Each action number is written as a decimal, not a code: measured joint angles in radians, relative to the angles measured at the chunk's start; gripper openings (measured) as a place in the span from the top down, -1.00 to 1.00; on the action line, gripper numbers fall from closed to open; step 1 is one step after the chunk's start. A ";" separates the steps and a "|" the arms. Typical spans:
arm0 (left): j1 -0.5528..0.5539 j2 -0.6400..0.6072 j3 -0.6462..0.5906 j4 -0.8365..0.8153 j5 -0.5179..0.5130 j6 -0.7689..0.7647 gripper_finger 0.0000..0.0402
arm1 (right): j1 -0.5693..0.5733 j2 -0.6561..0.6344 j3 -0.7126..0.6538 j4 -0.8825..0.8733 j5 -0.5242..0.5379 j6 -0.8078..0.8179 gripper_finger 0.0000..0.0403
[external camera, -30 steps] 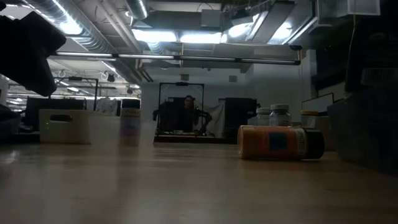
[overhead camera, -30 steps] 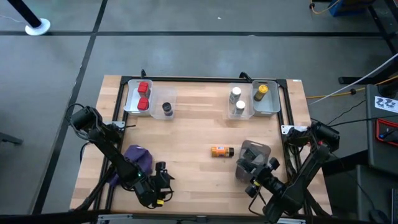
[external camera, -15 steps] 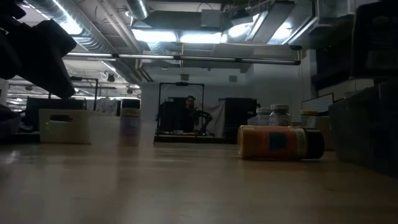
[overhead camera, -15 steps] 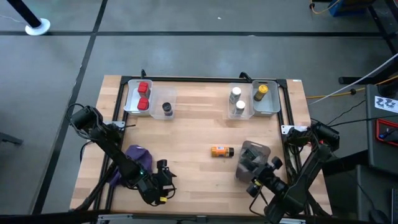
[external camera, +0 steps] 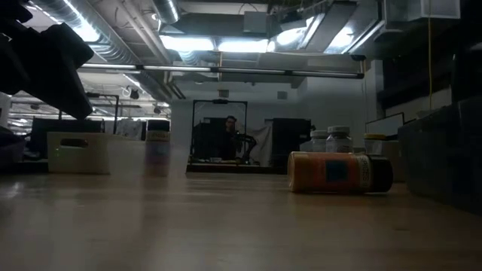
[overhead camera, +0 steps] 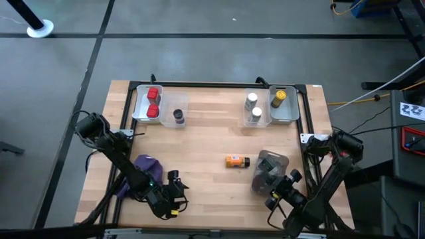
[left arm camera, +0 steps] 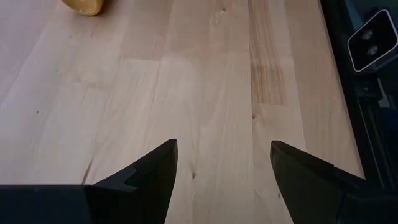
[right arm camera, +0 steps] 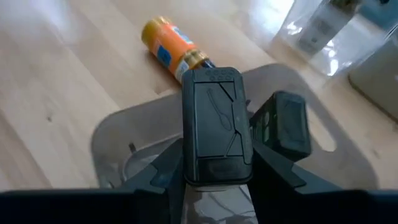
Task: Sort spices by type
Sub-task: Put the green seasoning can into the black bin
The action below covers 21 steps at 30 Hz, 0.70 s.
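My right gripper (right arm camera: 216, 163) is shut on a small dark grey block (right arm camera: 216, 118) over a see-through grey bin (overhead camera: 271, 164), near the table's near right corner (overhead camera: 279, 188). A second dark block (right arm camera: 283, 124) lies in that bin. The orange bottle (overhead camera: 236, 161) lies on its side mid-table. At the far edge, two red cubes (overhead camera: 153, 100), a dark jar (overhead camera: 178, 115), two white-capped bottles (overhead camera: 252, 106) and a yellow-lidded jar (overhead camera: 281, 95) sit in clear and light grey bins. My left gripper (overhead camera: 174, 188) hangs open over bare wood (left arm camera: 221, 155), right of the purple cloth (overhead camera: 147, 168). My right gripper pinches the dark grey block by its lower end (right arm camera: 216, 171) between the two fingers (right arm camera: 169, 167). The fingers come from the table's near side, slanting down. The block stands out lengthwise past the fingertips, above the see-through grey bin; whether it touches the bin I cannot tell.
Clear and light grey bins line the far edge, left (overhead camera: 160, 105) and right (overhead camera: 271, 106). A black frame (overhead camera: 219, 84) borders the table. Bare wood lies between the bins and the orange bottle (external camera: 340, 172). A person shows far off in the room (external camera: 227, 135).
My left gripper has shifted a little toward the table's right. My right gripper, still shut on the block, has drawn back slightly toward the near right corner.
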 joint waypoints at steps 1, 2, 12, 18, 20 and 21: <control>0.000 0.000 0.000 0.000 0.000 0.000 -0.20 | -0.001 0.000 -0.020 0.021 0.000 0.000 0.32; 0.000 0.000 0.000 0.000 0.000 0.000 -0.20 | -0.001 0.000 -0.041 0.043 0.000 0.000 0.32; 0.006 0.000 0.000 0.053 0.000 0.001 -0.20 | -0.001 0.000 -0.155 0.158 -0.078 0.002 0.23; 0.026 0.000 0.000 0.060 0.000 0.019 -0.20 | -0.001 0.000 -0.195 0.206 -0.100 0.003 0.04; 0.035 0.000 0.000 0.059 0.000 0.020 -0.20 | -0.001 0.000 -0.200 0.223 -0.118 0.001 0.01; 0.040 0.000 0.000 0.059 0.000 0.023 -0.20 | -0.001 0.000 -0.200 0.226 -0.134 -0.001 0.00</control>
